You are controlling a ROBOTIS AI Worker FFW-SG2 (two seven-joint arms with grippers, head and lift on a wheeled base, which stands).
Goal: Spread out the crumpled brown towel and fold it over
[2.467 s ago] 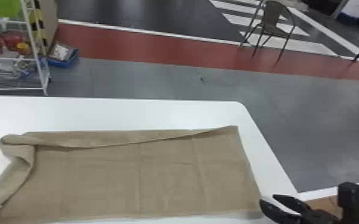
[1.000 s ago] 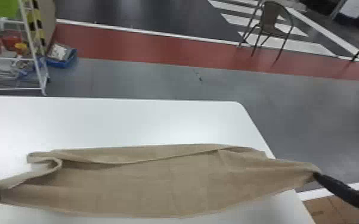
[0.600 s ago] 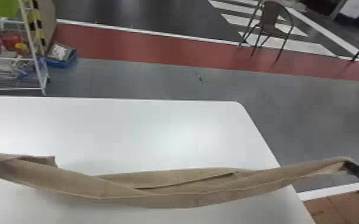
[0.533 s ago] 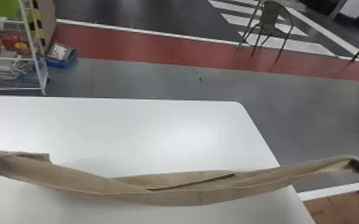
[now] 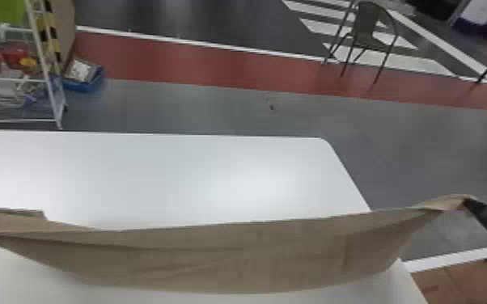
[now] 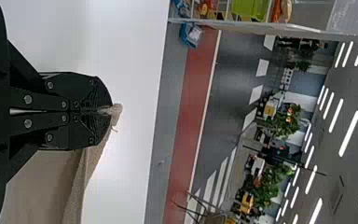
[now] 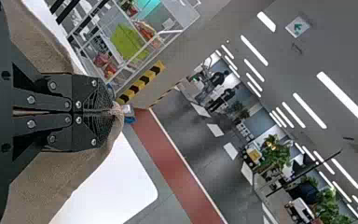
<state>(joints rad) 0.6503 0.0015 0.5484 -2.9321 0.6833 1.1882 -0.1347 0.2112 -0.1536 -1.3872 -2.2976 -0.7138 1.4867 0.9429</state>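
Over the white table (image 5: 166,174), I hold the brown towel (image 5: 230,254) slung between my left gripper (image 6: 106,111) and right gripper (image 5: 467,202), both pinching it.

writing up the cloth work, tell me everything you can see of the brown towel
The towel is plain brown, soft-looking woven cloth with faint creases. It hangs like a sling above the near part of the white table, sagging in the middle, not yet folded over. The left pincer grips one end, the right pincer the other, bunched there.
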